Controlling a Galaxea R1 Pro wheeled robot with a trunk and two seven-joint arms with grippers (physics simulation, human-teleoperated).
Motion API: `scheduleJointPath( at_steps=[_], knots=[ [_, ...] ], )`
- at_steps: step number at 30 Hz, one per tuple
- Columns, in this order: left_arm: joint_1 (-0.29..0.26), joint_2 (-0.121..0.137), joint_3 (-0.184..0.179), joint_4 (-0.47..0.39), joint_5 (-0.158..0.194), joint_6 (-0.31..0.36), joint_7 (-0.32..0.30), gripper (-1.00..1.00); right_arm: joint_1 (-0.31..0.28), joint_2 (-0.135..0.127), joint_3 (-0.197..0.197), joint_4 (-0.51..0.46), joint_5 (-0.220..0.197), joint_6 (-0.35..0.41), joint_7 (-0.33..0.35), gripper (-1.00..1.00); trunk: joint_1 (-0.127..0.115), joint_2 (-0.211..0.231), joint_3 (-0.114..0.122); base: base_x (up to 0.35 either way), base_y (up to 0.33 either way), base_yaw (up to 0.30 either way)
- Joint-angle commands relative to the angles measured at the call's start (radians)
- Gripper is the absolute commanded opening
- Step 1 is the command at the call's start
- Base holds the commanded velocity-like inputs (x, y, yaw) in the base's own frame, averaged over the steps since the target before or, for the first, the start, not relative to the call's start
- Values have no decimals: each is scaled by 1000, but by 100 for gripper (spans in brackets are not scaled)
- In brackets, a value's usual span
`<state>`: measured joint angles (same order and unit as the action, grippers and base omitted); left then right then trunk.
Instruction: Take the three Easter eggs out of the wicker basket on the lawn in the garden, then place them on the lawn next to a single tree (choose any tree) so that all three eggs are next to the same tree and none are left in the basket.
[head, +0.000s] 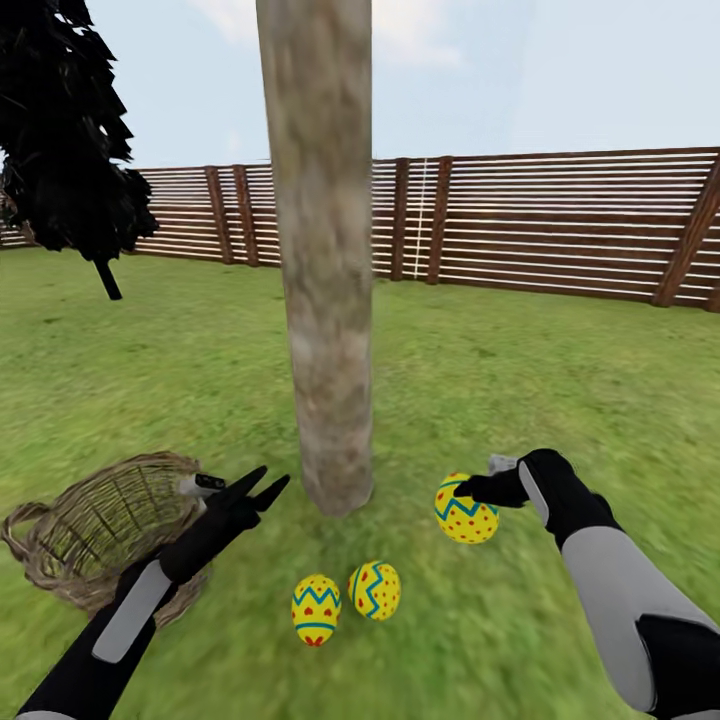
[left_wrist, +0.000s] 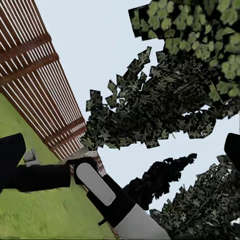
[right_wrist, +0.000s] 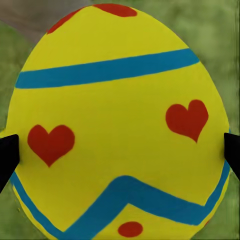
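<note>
Holding the third yellow egg with red hearts and blue bands (head: 466, 510), our right gripper (head: 478, 490) clamps it low over the patchy green lawn (head: 560, 380), right of centre, close to the pale mottled tree trunk (head: 322, 250), ready, we judge, to set it down. Two matching yellow zigzag eggs (head: 316, 609) (head: 375, 590) lie at lower centre by that trunk. At lower left, the brown woven wicker basket (head: 60, 540) sits tipped and looks empty; our left gripper (head: 262, 487), fingers parted and holding nothing, hovers beside it.

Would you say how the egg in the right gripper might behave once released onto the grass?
The egg looks smooth and rounded, so it may slip from the right gripper and roll. The lawn appears flat, likely stopping it near the tree.
</note>
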<state>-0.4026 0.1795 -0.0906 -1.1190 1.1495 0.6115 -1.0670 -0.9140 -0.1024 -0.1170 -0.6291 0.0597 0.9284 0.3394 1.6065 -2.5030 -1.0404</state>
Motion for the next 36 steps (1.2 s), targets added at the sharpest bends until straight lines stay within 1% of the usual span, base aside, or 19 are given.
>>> scheduleJointPath(
  at_steps=[1,3,5,6,11,12,13,15,16,18,19,30,31,34,36],
  knots=[
    [-1,-3,-19,1,9,8,1,100,0,3,-2,3,15,1,6,-100,0,0,-3,197,-289,75],
    [-1,-5,-28,4,9,8,1,100,0,5,2,28,24,-22,6,-100,0,0,-6,192,-238,75],
    [-1,-6,-30,6,10,8,0,100,0,6,11,63,27,-76,6,-100,0,0,-9,64,-74,75],
    [-1,-5,-31,7,11,7,0,100,0,7,13,74,27,-88,6,-100,0,0,-11,19,-22,75],
    [-1,-8,-32,7,14,7,0,100,2,8,20,96,28,-103,6,-100,0,0,-18,3,-3,75],
    [-1,-9,-32,7,15,7,1,100,4,16,24,104,29,-107,6,-100,0,0,-20,0,0,75],
    [-1,-9,-32,7,15,7,1,100,5,34,28,151,32,-160,4,-100,0,0,-22,0,0,75],
    [-1,-9,-32,7,16,7,2,100,6,39,29,189,32,-210,-23,-100,0,0,-25,0,0,75],
    [-1,-8,-32,7,16,7,2,100,6,40,29,198,31,-221,-44,-100,0,0,-26,0,0,75],
    [-1,-8,-32,7,17,7,2,100,6,44,29,205,28,-231,-75,-100,0,0,-30,0,0,75],
    [-1,-9,-32,7,18,7,2,100,6,47,28,206,28,-232,-79,-100,0,0,-31,0,0,75],
    [-1,-9,-32,5,16,7,2,100,6,49,28,212,31,-238,-83,-100,0,0,-49,0,0,74],
    [-1,-9,-32,5,16,7,2,100,6,49,28,218,32,-249,-84,-100,0,0,-50,0,0,74],
    [-1,-9,-32,5,16,7,2,100,6,49,28,256,32,-332,-86,-100,0,0,-55,0,0,44],
    [-1,-9,-32,5,16,7,2,100,6,49,28,275,33,-368,-86,-100,0,0,-58,0,0,7]
  ],
)
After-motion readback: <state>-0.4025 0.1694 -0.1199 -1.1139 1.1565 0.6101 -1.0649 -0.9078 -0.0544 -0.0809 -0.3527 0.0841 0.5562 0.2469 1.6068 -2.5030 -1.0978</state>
